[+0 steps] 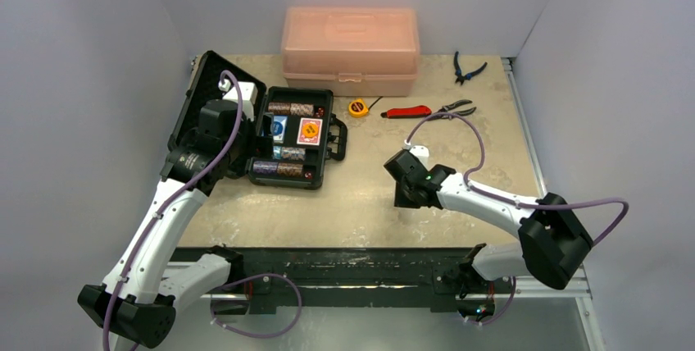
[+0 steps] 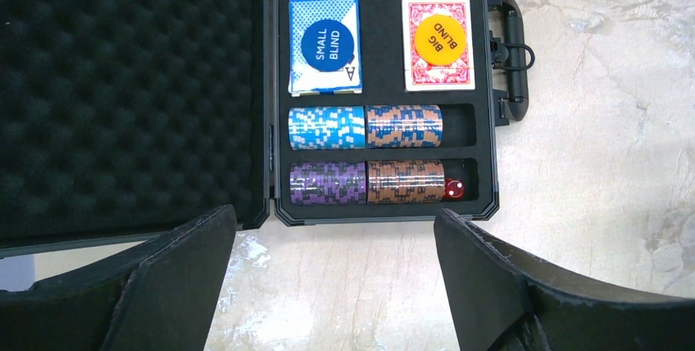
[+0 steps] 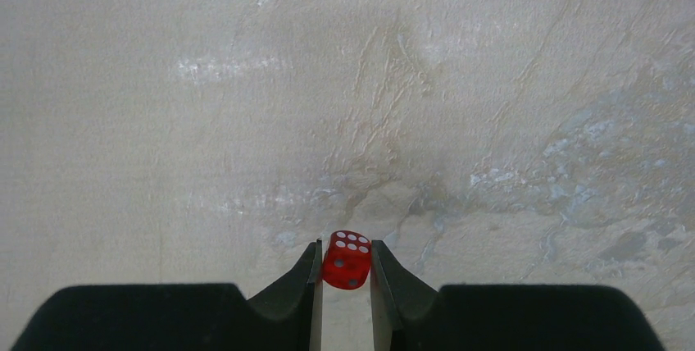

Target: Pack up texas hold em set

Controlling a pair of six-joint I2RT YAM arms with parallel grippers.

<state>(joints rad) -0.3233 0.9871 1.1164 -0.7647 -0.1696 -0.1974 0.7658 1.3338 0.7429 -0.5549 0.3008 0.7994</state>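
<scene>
The small black briefcase (image 1: 327,131) lies open at the left of the table, its foam-lined lid (image 2: 123,88) folded out to the left. Inside are chip stacks (image 2: 365,127), a blue deck (image 2: 324,45) under a blue "small blind" disc, a red deck (image 2: 438,43) under a yellow "big blind" disc, and red dice (image 2: 455,189). My left gripper (image 2: 328,285) is open and empty, high above the case. My right gripper (image 3: 345,262) is shut on a red die (image 3: 346,259), held above bare table to the right of the case (image 1: 407,195).
A translucent pink plastic box (image 1: 351,47) stands at the back. A yellow tape measure (image 1: 357,107), a red-handled tool (image 1: 408,111), pliers (image 1: 455,109) and blue-handled cutters (image 1: 467,68) lie behind and right of the case.
</scene>
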